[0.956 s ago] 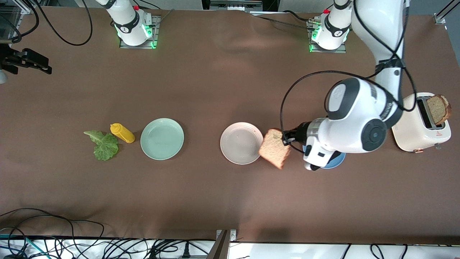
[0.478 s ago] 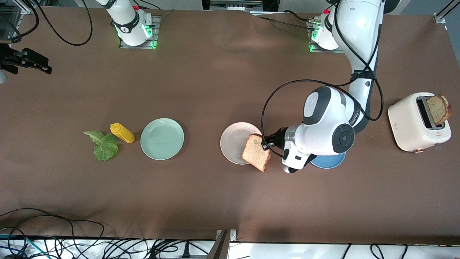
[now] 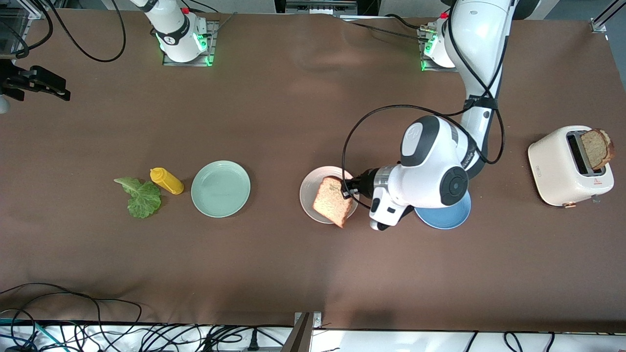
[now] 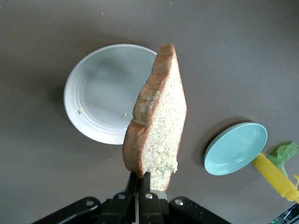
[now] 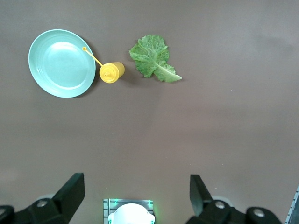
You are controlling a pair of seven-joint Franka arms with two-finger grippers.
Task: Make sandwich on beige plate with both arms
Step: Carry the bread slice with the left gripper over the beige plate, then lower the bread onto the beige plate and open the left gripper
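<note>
Left end effector (image 3: 348,188): its black fingers are pinching one edge of a square slice of white bread (image 3: 333,201), holding it tilted in the air over the round beige plate (image 3: 313,189); in the left wrist view the fingers (image 4: 139,184) are gripping the slice (image 4: 158,120) at its lower edge, with the beige plate (image 4: 93,98) below it.
Beige plate: sitting on the brown desk (image 3: 293,122), near the middle, with nothing lying flat on it.
Right end effector (image 5: 135,186): its fingers are spread wide and holding nothing; it is hanging high over the right arm's end of the desk, where the right arm is waiting.
Lettuce: a ruffled green lettuce leaf (image 3: 141,197) is lying on the desk toward the right arm's end, just beside a yellow squeeze bottle (image 3: 167,180).
Mint-green plate (image 3: 220,188): sitting between the yellow bottle and the beige plate.
Blue plate (image 3: 447,215): lying partly under the left arm, toward the left arm's end from the beige plate.
Toaster: a cream toaster (image 3: 570,166) is standing near the left arm's end, with a second bread slice (image 3: 596,148) sticking out of its slot.
</note>
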